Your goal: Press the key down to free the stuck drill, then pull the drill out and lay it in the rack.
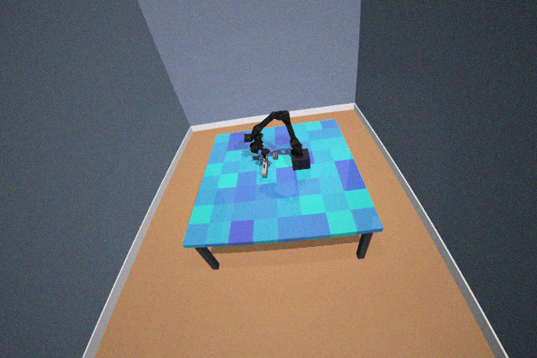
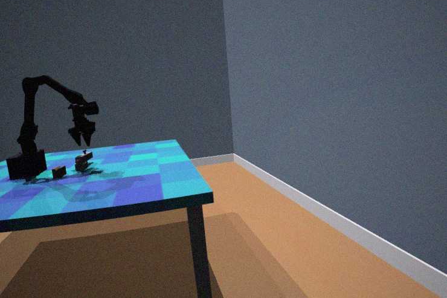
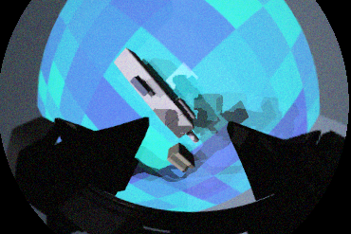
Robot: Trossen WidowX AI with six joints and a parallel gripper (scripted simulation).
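A long pale block (image 1: 264, 171) (image 2: 86, 157) (image 3: 158, 100) stands on the table. A small knob, seemingly the key (image 2: 84, 151) (image 3: 140, 85), stands up from its top. A thin grey stub, seemingly the drill's end (image 3: 193, 136), shows at the block's end near the rack; the rest of the drill is hidden or too small to tell. A small tan grooved block, seemingly the rack (image 1: 275, 155) (image 2: 58, 171) (image 3: 179, 156), stands apart from it, nearer the arm's base. My gripper (image 2: 83, 145) (image 3: 189, 123) is open and empty, pointing down above the pale block.
The arm's black base (image 1: 300, 159) (image 2: 26, 165) stands on the patchwork blue table (image 1: 302, 225) (image 2: 144, 164), with the rack between it and the pale block. The arm's shadows fall across the table around the pale block and the rack.
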